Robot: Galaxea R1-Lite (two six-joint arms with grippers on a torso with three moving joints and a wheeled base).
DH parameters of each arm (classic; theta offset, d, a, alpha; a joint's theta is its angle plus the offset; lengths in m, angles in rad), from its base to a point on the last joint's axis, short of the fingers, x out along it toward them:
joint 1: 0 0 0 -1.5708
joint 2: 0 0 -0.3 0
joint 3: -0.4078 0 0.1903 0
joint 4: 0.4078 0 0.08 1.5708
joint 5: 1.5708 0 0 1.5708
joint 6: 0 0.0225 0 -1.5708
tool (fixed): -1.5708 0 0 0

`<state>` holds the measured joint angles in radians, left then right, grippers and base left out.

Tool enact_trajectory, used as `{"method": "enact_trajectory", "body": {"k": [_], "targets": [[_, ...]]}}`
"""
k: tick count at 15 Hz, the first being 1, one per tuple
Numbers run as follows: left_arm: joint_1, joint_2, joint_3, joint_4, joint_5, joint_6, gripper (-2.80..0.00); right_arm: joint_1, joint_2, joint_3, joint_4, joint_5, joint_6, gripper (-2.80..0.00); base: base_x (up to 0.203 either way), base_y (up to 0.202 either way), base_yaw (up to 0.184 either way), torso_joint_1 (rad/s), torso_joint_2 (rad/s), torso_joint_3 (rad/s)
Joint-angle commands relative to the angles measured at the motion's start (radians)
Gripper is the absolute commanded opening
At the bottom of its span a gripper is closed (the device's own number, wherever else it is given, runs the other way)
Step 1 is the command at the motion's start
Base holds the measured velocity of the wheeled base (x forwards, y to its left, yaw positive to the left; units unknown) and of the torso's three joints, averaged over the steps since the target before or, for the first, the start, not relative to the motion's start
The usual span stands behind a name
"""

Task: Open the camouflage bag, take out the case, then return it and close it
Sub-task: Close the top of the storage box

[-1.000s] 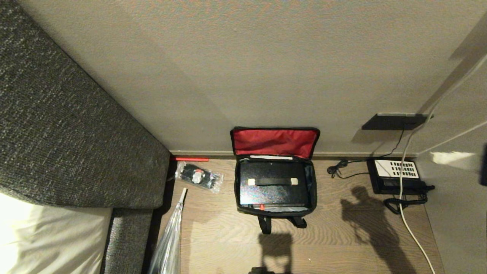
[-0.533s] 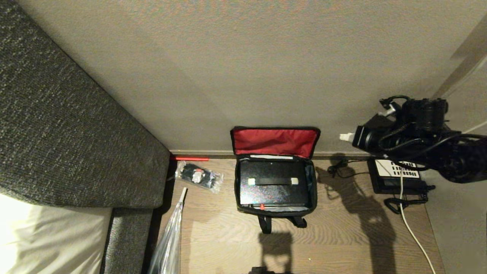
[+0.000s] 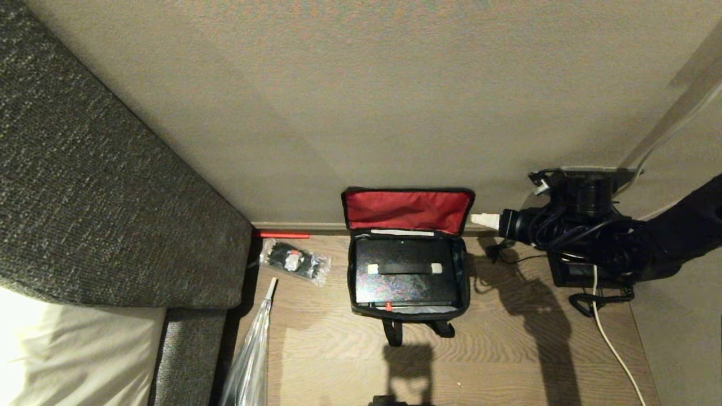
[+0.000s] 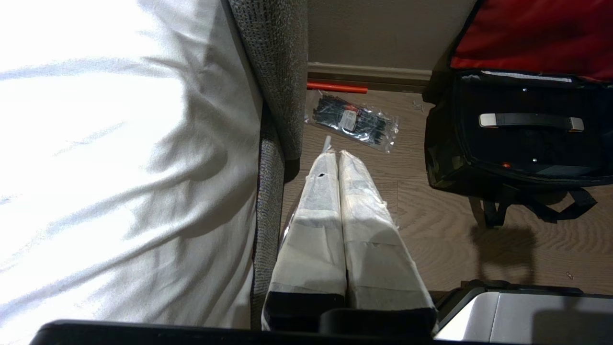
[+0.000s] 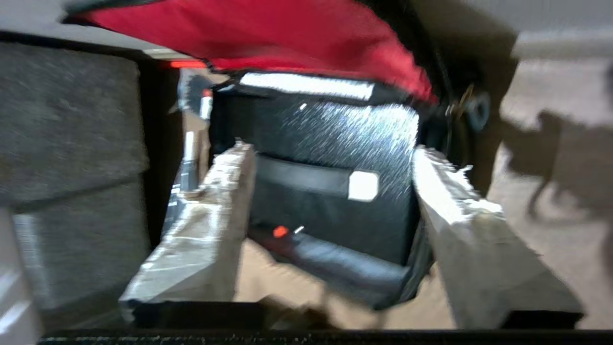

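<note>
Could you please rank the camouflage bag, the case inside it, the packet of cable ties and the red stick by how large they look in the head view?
1. camouflage bag
2. case
3. packet of cable ties
4. red stick

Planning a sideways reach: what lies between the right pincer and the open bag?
Nothing: in the head view the right pincer hangs just beside the bag, near its red lid; floor, shadow and a black cable lie below.
</note>
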<state>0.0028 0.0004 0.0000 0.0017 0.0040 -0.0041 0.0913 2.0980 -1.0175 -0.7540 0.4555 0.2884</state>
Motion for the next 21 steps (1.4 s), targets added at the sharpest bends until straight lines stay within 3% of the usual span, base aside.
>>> {"method": "enact_trajectory", "body": {"k": [1, 4, 8, 13, 21], "targets": [[0.0, 0.0, 0.0, 0.0, 0.001, -0.001, -2.8, -0.001, 0.078, -0.027, -0.087, 0.007, -0.029, 0.0, 0.0, 0.0, 0.0, 0.0, 0.0, 0.0], [0.0, 0.001, 0.0, 0.0, 0.001, -0.001, -2.8, -0.003, 0.153, -0.091, -0.192, 0.048, -0.066, 0.0, 0.0, 0.0, 0.0, 0.0, 0.0, 0.0], [0.0, 0.001, 0.0, 0.0, 0.001, -0.001, -2.8, -0.012, 0.202, -0.135, -0.21, 0.072, -0.127, 0.0, 0.0, 0.0, 0.0, 0.0, 0.0, 0.0], [0.0, 0.001, 0.0, 0.0, 0.001, -0.001, -2.8, -0.013, 0.258, -0.164, -0.355, 0.146, -0.127, 0.0, 0.0, 0.0, 0.0, 0.0, 0.0, 0.0], [0.0, 0.001, 0.0, 0.0, 0.001, -0.001, -2.8, -0.012, 0.327, -0.243, -0.48, 0.162, -0.122, 0.0, 0.0, 0.0, 0.0, 0.0, 0.0, 0.0]]}}
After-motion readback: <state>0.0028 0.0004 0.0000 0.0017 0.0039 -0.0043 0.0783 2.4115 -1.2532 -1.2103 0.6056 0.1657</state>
